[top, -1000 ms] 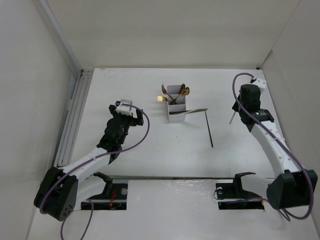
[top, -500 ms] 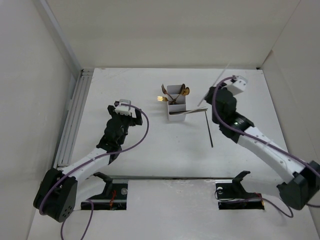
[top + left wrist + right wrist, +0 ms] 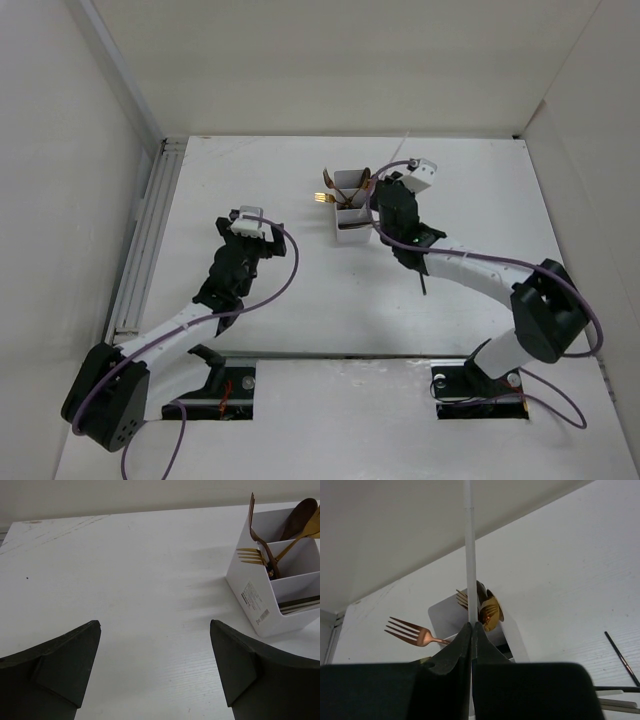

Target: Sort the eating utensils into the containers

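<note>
A pale chopstick point(image 3: 469, 540) is held upright by the right gripper point(image 3: 471, 625), close to the white box point(image 3: 352, 228).

The right fingers are pressed together on the chopstick, and the gripper is seen just right of the box, near its far end. The left gripper point(image 3: 155, 625) is kept well to the left of the box, raised over the table point(image 3: 300, 300), with its fingers wide apart and nothing between them. In the box, the spoons point(image 3: 489, 611) are seen in the far compartment, and the forks point(image 3: 250, 556) are leaned in the middle one, with the prongs of one pointed out over the left wall. Thin chopsticks point(image 3: 300, 603) are laid in the near compartment. One dark chopstick point(image 3: 419, 262) is left flat on the table, to the right of the box and nearer than it, partly hidden under the right arm.
</note>
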{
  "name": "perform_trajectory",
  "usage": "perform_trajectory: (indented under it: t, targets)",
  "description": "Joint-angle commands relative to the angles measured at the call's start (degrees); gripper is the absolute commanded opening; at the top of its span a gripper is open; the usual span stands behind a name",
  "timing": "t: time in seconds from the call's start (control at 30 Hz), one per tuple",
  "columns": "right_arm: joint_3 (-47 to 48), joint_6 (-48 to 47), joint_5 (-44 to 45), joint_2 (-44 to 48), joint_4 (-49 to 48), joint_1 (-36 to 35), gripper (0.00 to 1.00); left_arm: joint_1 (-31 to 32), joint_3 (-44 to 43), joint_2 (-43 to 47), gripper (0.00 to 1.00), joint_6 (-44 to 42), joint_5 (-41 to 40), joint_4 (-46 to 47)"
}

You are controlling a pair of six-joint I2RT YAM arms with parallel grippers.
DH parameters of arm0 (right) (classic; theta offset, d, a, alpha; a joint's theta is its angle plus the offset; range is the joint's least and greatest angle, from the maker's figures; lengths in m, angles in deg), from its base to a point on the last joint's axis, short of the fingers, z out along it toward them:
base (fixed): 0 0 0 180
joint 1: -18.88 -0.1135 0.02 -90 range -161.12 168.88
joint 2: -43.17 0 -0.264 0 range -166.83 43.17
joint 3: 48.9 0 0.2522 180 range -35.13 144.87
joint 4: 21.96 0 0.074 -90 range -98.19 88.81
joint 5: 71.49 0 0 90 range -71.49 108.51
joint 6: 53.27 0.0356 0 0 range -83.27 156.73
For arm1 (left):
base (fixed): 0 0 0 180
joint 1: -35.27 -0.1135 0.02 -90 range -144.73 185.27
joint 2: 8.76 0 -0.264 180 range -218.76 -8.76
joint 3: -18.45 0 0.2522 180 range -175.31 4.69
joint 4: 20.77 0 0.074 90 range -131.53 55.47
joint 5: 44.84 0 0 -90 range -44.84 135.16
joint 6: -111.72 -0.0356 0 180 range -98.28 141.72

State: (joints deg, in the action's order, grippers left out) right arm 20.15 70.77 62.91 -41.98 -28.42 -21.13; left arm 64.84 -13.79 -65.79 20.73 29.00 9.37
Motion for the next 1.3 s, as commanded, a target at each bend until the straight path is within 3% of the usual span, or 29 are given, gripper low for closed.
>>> perform_trajectory:
  t: [0.0, 0.3, 0.67, 1.27]
  targets:
    - [2.72, 0.23, 2.60, -3.35, -5.52, -1.65, 0.00, 1.11, 0.37, 2.10, 0.89, -0.14, -2.11, 3.56]
    - [3.25, 4.98, 1.92, -8.55, -5.52, -1.65, 0.00, 2.17, 0.90, 0.88, 0.89, -1.29, -2.73, 5.32]
    - [3.34, 7.08, 3.23, -11.88, -6.05, -1.65, 0.00, 2.17, -1.47, -3.52, 0.89, -1.29, -3.79, 5.85]
    - [5.71, 7.79, 4.99, -16.36, -6.58, -2.35, 0.00, 2.17, -1.47, -3.52, 0.89, -1.29, -3.79, 7.51]
